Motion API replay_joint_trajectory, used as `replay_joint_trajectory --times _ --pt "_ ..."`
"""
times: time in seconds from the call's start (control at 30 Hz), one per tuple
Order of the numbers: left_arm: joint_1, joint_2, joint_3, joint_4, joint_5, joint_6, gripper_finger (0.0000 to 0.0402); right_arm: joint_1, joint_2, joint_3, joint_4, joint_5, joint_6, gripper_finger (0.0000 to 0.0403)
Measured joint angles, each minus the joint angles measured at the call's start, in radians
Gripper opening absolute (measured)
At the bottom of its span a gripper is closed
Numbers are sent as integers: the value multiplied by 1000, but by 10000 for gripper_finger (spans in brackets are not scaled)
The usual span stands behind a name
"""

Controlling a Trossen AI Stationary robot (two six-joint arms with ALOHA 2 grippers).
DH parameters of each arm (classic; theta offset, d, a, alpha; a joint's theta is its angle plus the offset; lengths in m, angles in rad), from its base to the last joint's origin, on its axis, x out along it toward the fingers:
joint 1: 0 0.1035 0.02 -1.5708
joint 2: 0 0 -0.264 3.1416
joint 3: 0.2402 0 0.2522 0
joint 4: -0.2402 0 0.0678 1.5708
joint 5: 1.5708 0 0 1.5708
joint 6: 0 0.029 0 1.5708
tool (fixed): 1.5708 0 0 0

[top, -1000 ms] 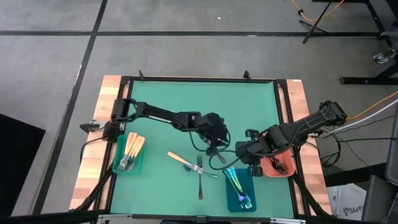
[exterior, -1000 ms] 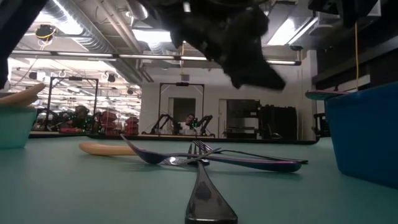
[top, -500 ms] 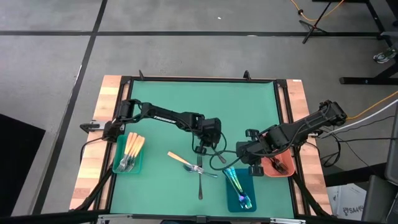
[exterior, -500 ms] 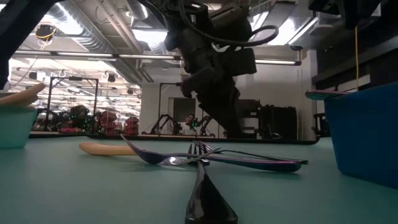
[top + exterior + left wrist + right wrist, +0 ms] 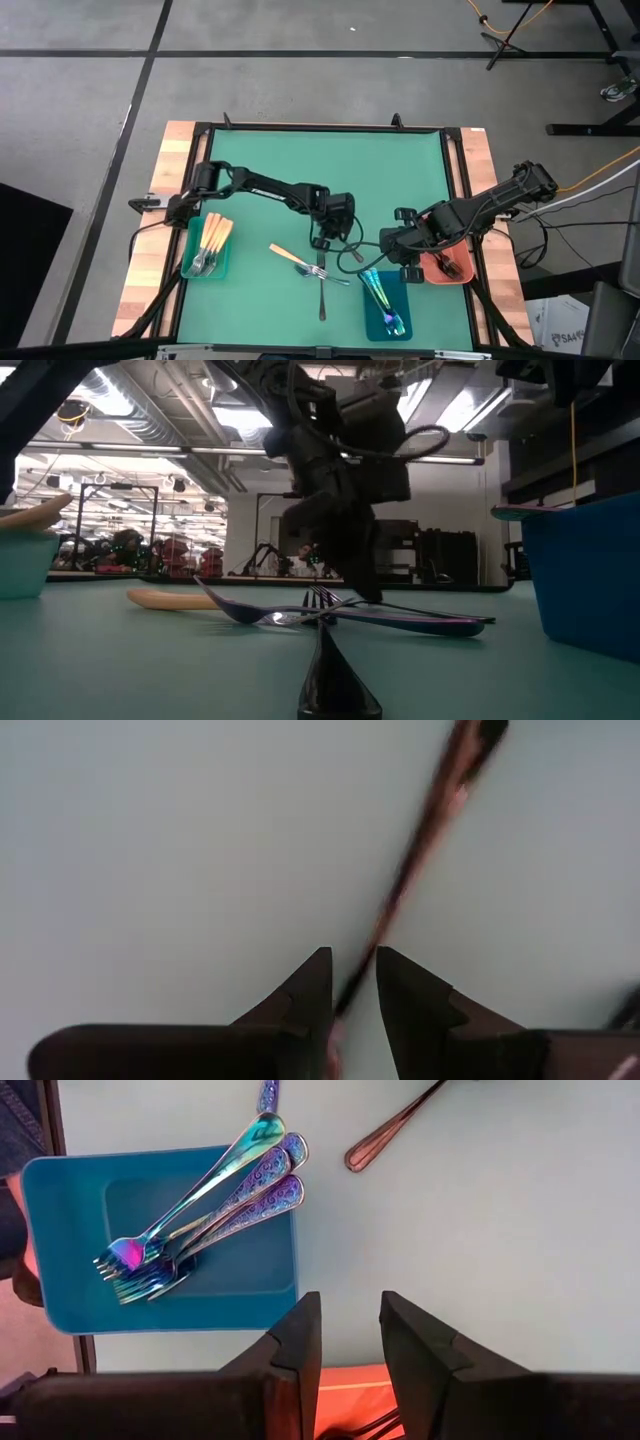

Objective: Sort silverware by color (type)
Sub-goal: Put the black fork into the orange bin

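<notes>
From above, my left pincer [image 5: 322, 243] hangs over the middle of the green mat [image 5: 300, 170], right at the far end of the dark fork [image 5: 321, 295], which lies pointing toward the near edge. An orange-handled fork [image 5: 285, 255] and an iridescent fork [image 5: 338, 277] cross it there. My right pincer [image 5: 390, 248] waits to the right, between the loose forks and the salmon tray [image 5: 432, 272]. The teal tray [image 5: 222, 268] at the left holds orange-handled forks, and the blue tray [image 5: 372, 322] at the near right holds iridescent ones [image 5: 383, 300]. At table height, my left pincer [image 5: 365, 592] reaches down to the mat just behind the crossing, with the dark fork [image 5: 335, 680] running toward the camera. The orange handle [image 5: 165, 598] lies far left and the iridescent fork [image 5: 410, 622] stretches right. Through my left wrist, my pincer [image 5: 352, 980] straddles another dark utensil's shaft with a narrow gap, released, not yet clenched on it. Through my right wrist, my pincer [image 5: 350, 1320] stands slightly parted and grasps nothing, just beside the blue tray [image 5: 60, 1240] with its iridescent forks [image 5: 220, 1190].
</notes>
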Motion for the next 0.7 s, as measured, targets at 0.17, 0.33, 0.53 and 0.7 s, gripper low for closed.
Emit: replay_joint_trajectory --times 0.17,0.33,0.53,0.7 --pt "2 19 -1 -8 2 -5 76 0 0 0 1 0 0 96" --pt "5 29 1 -10 9 -7 73 0 0 0 0 0 0 96" --pt "5 33 2 -18 4 -8 42 0 0 0 0 0 -3 96" --pt "5 34 2 -24 0 -11 13 0 0 0 -2 0 -30 96"
